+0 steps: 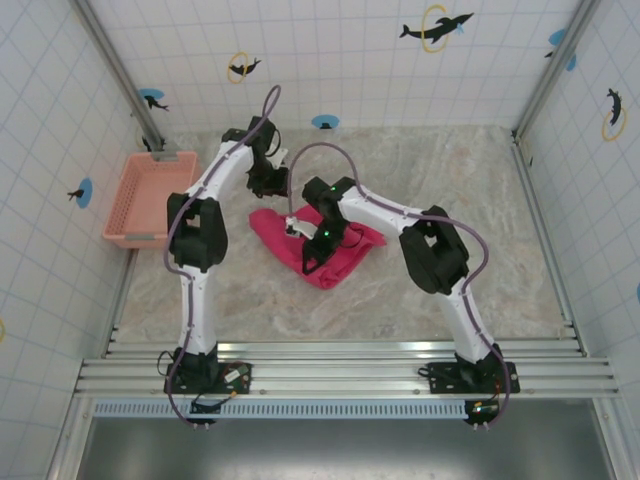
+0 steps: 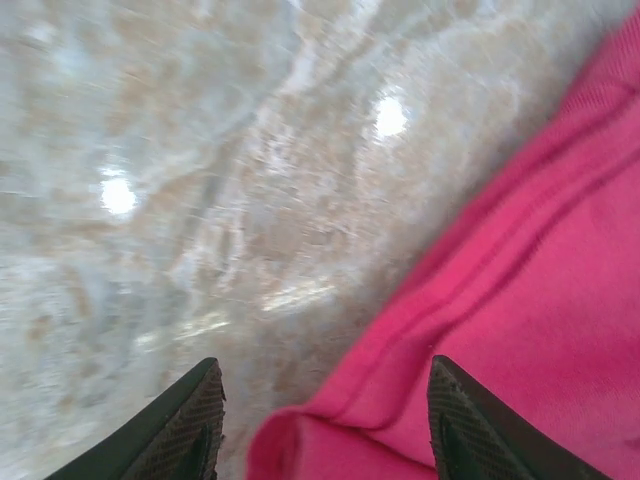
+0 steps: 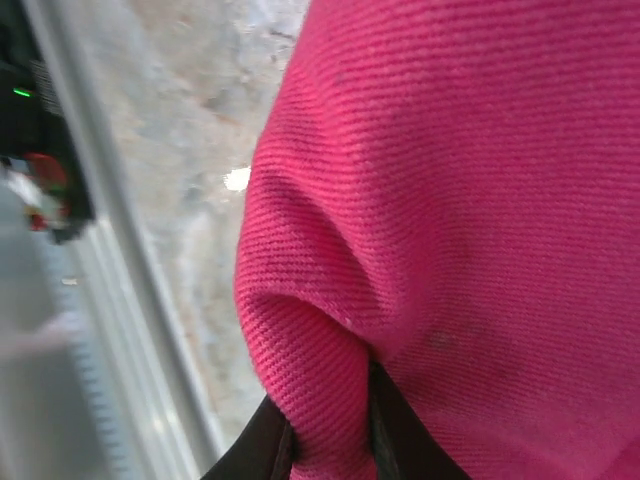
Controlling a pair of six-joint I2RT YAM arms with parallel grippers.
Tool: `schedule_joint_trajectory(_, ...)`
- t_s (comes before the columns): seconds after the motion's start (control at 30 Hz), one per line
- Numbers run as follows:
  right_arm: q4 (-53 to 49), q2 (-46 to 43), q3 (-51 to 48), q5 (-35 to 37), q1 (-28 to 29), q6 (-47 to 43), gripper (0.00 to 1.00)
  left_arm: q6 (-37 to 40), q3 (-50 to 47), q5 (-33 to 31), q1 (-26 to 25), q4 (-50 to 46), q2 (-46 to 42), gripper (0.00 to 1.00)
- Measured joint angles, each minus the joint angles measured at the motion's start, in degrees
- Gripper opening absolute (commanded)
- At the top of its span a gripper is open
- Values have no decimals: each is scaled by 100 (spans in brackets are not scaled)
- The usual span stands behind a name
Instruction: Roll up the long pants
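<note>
- The desk is a pale slab with a beige and grey marble pattern. In the left wrist view it is glossy enough to throw back two bright spots of light.
- White tiled walls close it in on the left, back and right, dotted with dolphin stickers. Ribbed aluminium rails run across the near edge, where both arms are bolted.
- At the far left of the desk, beside the wall, stands a salmon-pink lattice basket, well apart from the cloth.
- The left arm is bent over the far left edge of the long pants. Its jaws stand open, with the two dark fingers wide apart. One is over bare desk and the other over the cloth, and a folded hem lies loose between them.
- The long pants lie in a bunched heap in the middle of the desk, between the two arms, narrowing to a point toward the near side.
- The right arm arcs in from the right, its wrist over the heap. Its jaws are closed on the long pants: a rounded fold is squeezed between the two black fingers and bulges above them.
- The cloth is bright pink-red, soft and plain. The right wrist view shows a fine diagonal rib in the weave, and the left wrist view, somewhat blurred, shows seam lines running along the edge.
- The left fingers are matt black and tapered, with a hatched texture on their faces.
</note>
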Motion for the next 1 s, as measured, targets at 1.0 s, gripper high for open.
schedule_joint_trajectory(1.0,4430,-1045,-3939,-1884,-2669,3965,12,-214,503,-120,-920,-111,-68,61)
